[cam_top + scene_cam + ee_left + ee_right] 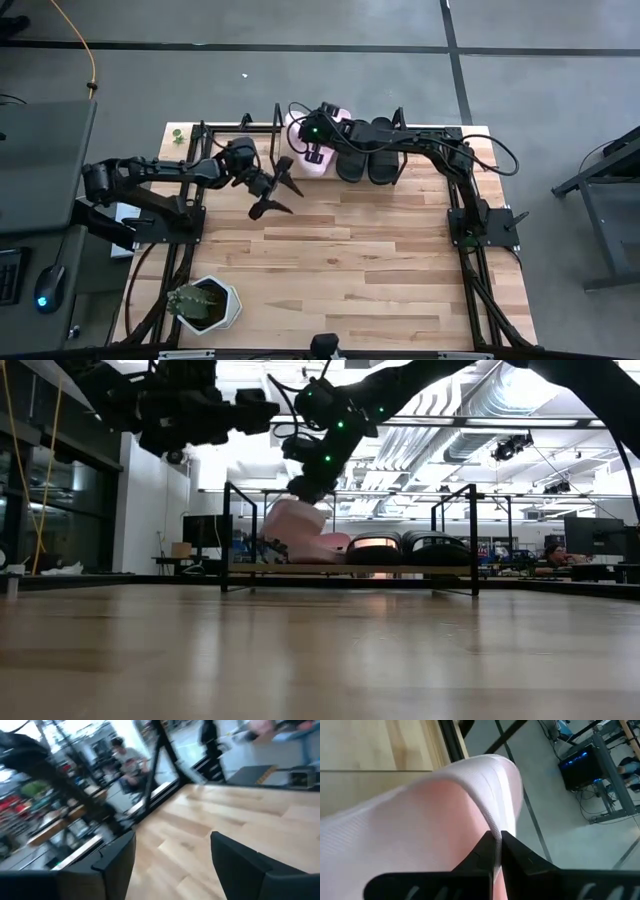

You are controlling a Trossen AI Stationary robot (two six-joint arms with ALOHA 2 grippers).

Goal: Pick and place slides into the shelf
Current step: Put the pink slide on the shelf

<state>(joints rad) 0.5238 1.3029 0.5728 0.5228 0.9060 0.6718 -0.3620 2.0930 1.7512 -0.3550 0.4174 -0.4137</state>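
Note:
On the shelf [225, 133] along the table's far edge lie two black slides [368, 150] and a pale pink slide [335, 545], side by side on the wooden board. A second pink slide [293, 522] stands tilted at the left end of that row, with my right gripper [312, 488] shut on it from above. My left gripper [277, 197] hangs open over bare table in front of the shelf's left half, and nothing is between its fingers [115, 862]. My right gripper pinches the thin edge of the pink slide's wide strap [492, 827] between its two shut fingers. The fingers come slanting down from the table's right. The slide hangs tilted below them, its low end [275, 552] down at the shelf board; whether it rests there I cannot tell.
A potted plant in a white pot [205, 305] stands at the near left corner. A black frame [165, 240] runs around the table. The shelf's black end frames [228, 535] rise above the board. A person [125, 760] sits beyond the table.

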